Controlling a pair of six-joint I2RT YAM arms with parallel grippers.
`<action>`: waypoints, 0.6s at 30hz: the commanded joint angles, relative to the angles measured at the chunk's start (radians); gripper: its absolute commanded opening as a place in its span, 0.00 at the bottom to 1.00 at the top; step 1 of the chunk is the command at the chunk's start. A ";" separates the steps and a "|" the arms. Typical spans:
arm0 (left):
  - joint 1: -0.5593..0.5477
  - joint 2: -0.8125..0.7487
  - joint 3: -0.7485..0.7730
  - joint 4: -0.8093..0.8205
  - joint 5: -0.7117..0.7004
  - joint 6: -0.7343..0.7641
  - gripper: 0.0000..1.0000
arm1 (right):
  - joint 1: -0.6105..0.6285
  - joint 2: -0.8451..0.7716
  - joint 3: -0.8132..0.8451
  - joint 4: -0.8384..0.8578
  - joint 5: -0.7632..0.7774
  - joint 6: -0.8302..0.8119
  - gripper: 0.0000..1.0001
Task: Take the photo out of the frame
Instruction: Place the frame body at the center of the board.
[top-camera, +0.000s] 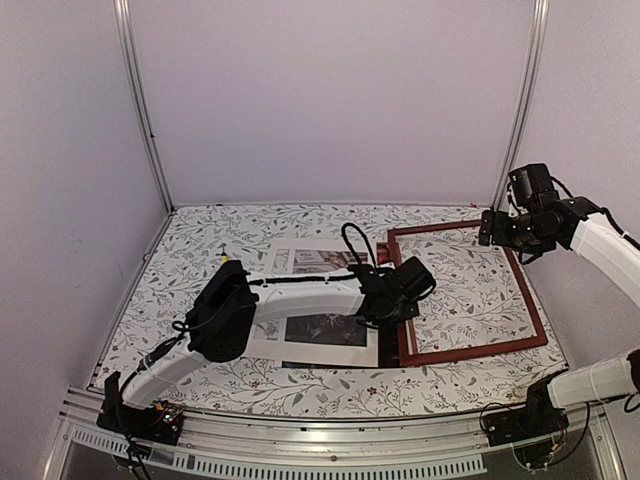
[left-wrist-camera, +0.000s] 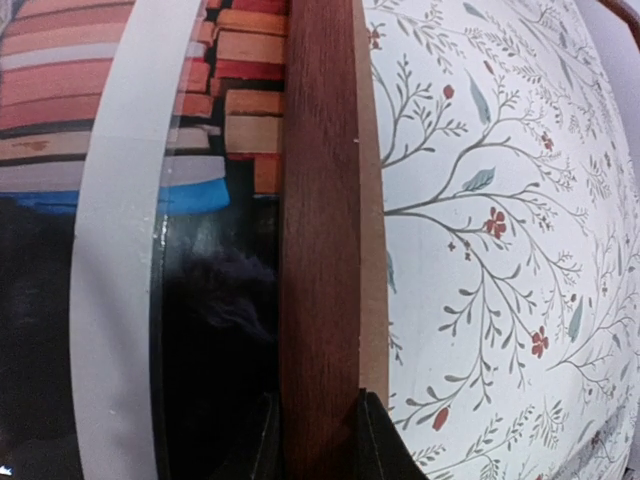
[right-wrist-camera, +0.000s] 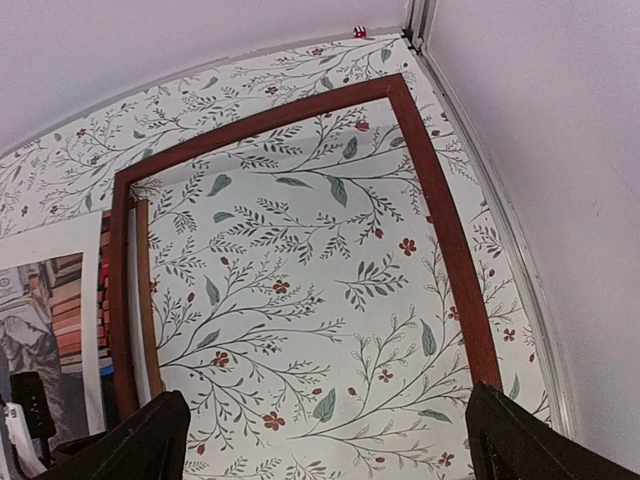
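The frame (top-camera: 470, 352), thin dark reddish wood, lies flat on the right half of the table with the floral cloth showing through it. My left gripper (top-camera: 400, 300) is shut on the frame's left rail (left-wrist-camera: 320, 250), one black fingertip (left-wrist-camera: 385, 440) on each side of the wood. The photo (top-camera: 300, 350), white-bordered, lies on the table just left of the frame, and my left arm crosses over it. Its stacked red-orange books (left-wrist-camera: 230, 130) show beside the rail. My right gripper (top-camera: 487, 228) hangs open above the frame's far right corner (right-wrist-camera: 440, 220), its fingers (right-wrist-camera: 530, 440) holding nothing.
The floral cloth (top-camera: 200, 260) covers the whole table. Aluminium posts (top-camera: 145, 110) and pale walls close in the back and sides, and the right wall runs close along the frame's right rail (right-wrist-camera: 520, 240). A metal rail (top-camera: 330, 440) borders the near edge.
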 joint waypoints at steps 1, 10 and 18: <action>-0.034 0.034 0.099 0.092 -0.044 -0.037 0.00 | 0.004 -0.046 -0.013 -0.010 -0.131 -0.011 0.99; -0.050 0.095 0.161 0.147 -0.036 -0.071 0.00 | 0.008 -0.074 -0.051 -0.001 -0.212 -0.026 0.99; -0.061 0.107 0.181 0.183 -0.022 -0.088 0.00 | 0.018 -0.071 -0.051 0.002 -0.224 -0.031 0.99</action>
